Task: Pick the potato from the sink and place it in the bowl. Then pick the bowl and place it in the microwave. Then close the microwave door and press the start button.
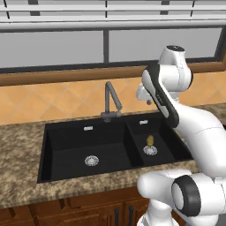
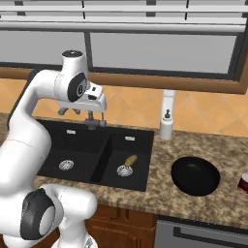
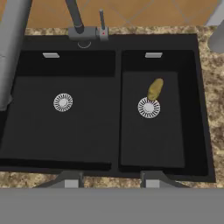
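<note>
The yellowish-tan potato point(image 3: 155, 89) lies in the smaller right basin of the black sink point(image 3: 92, 131), its lower end touching the drain ring. The base views show the potato point(image 1: 150, 140) point(image 2: 130, 160) in the same spot. My gripper point(image 3: 110, 180) hangs well above the sink's front edge, pointing down, open, with nothing between its fingers. In the right base view the gripper point(image 2: 70, 112) is high over the large left basin. The black bowl point(image 2: 195, 176) sits empty on the counter right of the sink point(image 2: 97, 145). The microwave and its door are out of view.
A grey angular faucet point(image 1: 110, 99) rises behind the sink's divider. A white soap dispenser point(image 2: 166, 127) stands at the sink's back right corner. Some red and white can point(image 2: 243, 183) sits at the right edge. Speckled granite counter point(image 1: 22, 176) surrounds the basins.
</note>
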